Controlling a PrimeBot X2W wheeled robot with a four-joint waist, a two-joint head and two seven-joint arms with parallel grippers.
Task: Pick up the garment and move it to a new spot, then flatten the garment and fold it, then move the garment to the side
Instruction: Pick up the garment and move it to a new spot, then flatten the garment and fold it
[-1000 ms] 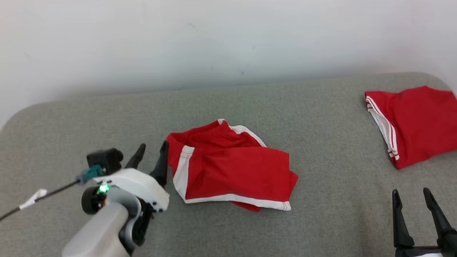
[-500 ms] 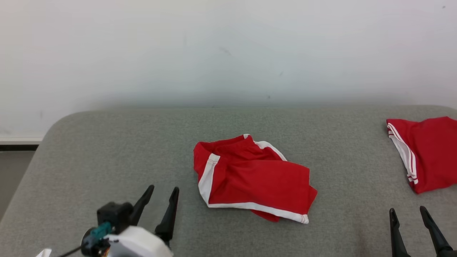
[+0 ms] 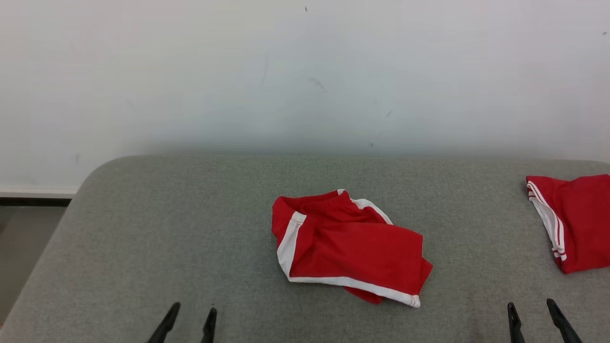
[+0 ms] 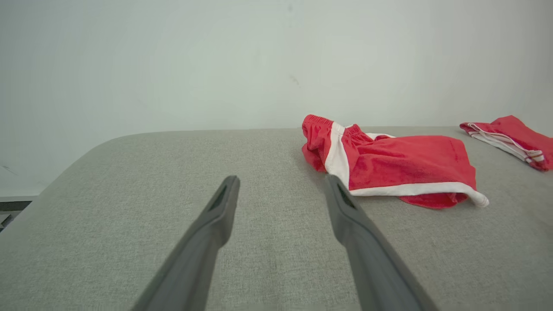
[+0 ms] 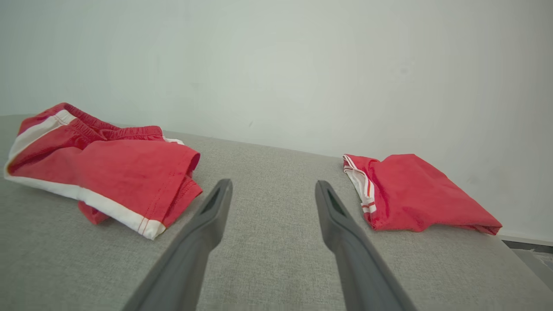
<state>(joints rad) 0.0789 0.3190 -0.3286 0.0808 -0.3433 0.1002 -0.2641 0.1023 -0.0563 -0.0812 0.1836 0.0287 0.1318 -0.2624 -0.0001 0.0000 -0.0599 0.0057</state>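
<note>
We see the garment crumpled mid-frame on the desk; left gripper and right gripper at the bottom, jaws apart. The second garment, cropped in the head view, appears whole from the right wrist.

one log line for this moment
left gripper: open, empty | right gripper: open, empty | shorts: crumpled, centre | second shorts: far right

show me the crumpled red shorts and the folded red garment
crumpled red shorts with white trim (image 3: 357, 247), head view, middle of red panel
folded red garment (image 3: 586, 224), head view, red top face
</note>
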